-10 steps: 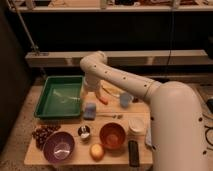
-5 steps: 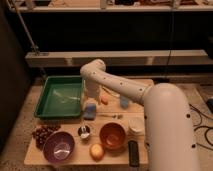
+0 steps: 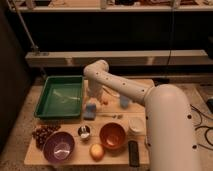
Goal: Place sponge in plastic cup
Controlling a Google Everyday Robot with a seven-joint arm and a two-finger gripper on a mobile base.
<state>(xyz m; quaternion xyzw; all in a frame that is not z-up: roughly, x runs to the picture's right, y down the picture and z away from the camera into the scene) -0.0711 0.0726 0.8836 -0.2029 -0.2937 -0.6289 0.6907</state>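
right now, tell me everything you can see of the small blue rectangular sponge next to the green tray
The small blue rectangular sponge looks like a soft, matte block, darker than the light-blue plastic cup further right in the camera view. It lies flat on the wooden table, just off the near right corner of the green plastic tray, and it is not in the cup. The gripper hangs right over its far edge; whether it touches the sponge cannot be told.
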